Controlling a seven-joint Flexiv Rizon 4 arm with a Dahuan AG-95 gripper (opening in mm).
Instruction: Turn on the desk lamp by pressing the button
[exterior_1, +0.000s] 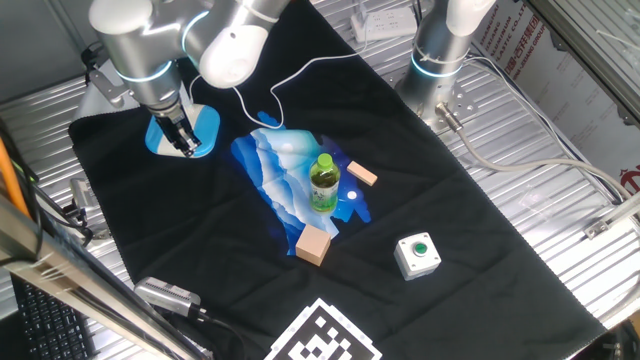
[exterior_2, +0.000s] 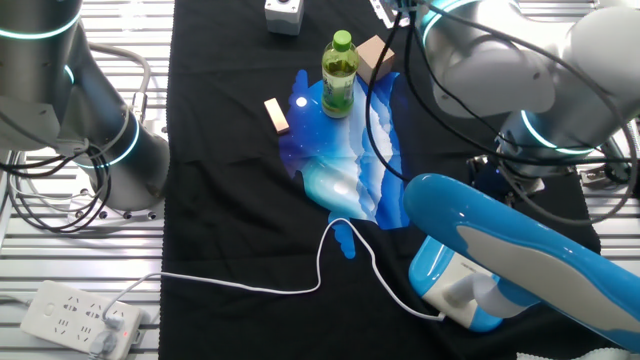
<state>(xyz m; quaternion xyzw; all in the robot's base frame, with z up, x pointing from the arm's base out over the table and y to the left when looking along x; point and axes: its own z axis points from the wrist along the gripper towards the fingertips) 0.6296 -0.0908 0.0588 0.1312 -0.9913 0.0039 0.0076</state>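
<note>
Your arm reaches in from the far left of the surface (exterior_1: 120, 200), which is draped in black cloth, and carries the hand (exterior_1: 182, 140) down over the desk lamp (exterior_1: 205, 128). The lamp sits at the far left of the cloth in one fixed view; in the other fixed view it fills the near right corner, its blue and white head (exterior_2: 520, 240) very close to the camera and its base (exterior_2: 450, 285) below, with a white cord (exterior_2: 300, 285) running off to a power strip (exterior_2: 75, 320).

You appear to be at the pressing step: the dark fingertips (exterior_1: 186, 146) are right at the lamp's base, either touching it or just above it; the pictures do not settle which. The fingers are closed. No glow shows from the lamp, so judge it as not yet lit.

The next move likely calls for a short, straight push down onto the button, kept centred so the light base does not slide or tip.

Well apart, mid-cloth, lie a blue patterned sheet (exterior_1: 275, 175), a green bottle (exterior_1: 323, 182) standing on it, two wooden blocks (exterior_1: 313, 245), and a small white box with a green button (exterior_1: 417, 254) at the near right; leave that box alone.
</note>
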